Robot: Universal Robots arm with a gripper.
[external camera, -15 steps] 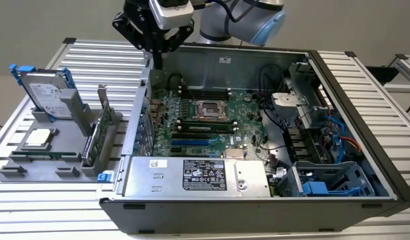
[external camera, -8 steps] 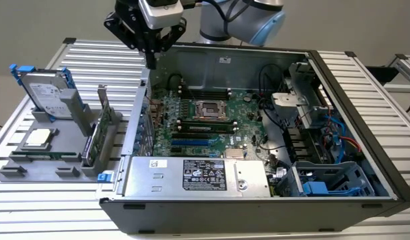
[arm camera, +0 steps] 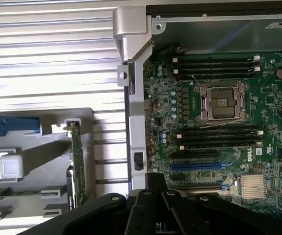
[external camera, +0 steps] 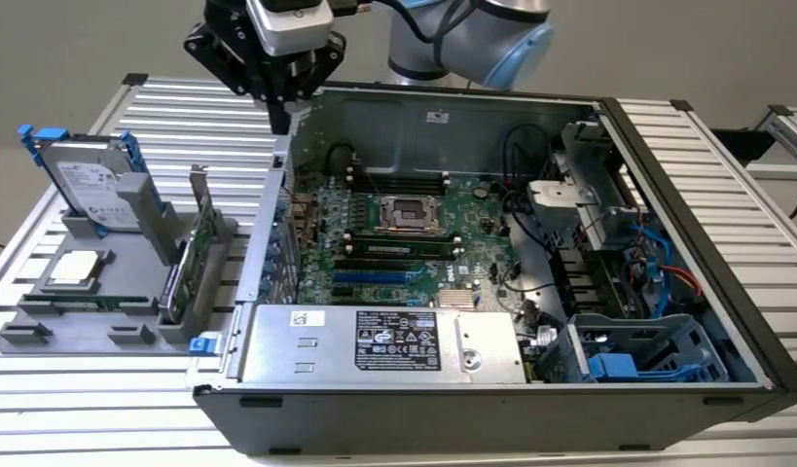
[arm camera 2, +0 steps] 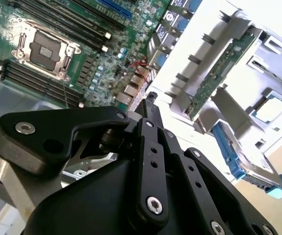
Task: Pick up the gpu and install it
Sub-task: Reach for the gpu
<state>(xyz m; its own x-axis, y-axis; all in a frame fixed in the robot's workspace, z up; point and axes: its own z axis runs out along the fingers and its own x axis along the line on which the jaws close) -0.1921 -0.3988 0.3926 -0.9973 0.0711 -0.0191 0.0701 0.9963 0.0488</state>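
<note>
Exterior view first: the gpu (external camera: 199, 255) stands on its long edge in a slot of the grey holder (external camera: 113, 321), its silver bracket end pointing up and its top edge bare. Nothing overhangs it, so the air above the card is open. Towards the exterior view's left, the hard drive (external camera: 90, 185) with blue rails leans upright in the same holder, near the card but apart from it. Towards the exterior view's right, the side wall of the open case (external camera: 261, 255) rises just beside the holder.

In the first wrist view the gpu (arm camera: 77, 166) shows edge-on as a thin green strip. A narrow band of the slatted table (arm camera: 106, 147) separates it from the case wall (arm camera: 136, 137). Beyond that wall lies the motherboard (arm camera: 219, 147), flat on the case floor with its slots uncovered.

The gripper (external camera: 284, 119) hangs high over the rear corner of the case on the exterior view's left, about above the wall's top edge. It is well clear of the gpu and touches nothing. Its jaws are drawn together to a point with nothing between them. In the second wrist view the gripper (arm camera 2: 150, 100) points down past the wall, with the gpu (arm camera 2: 219, 73) off to one side in its slot.
</note>
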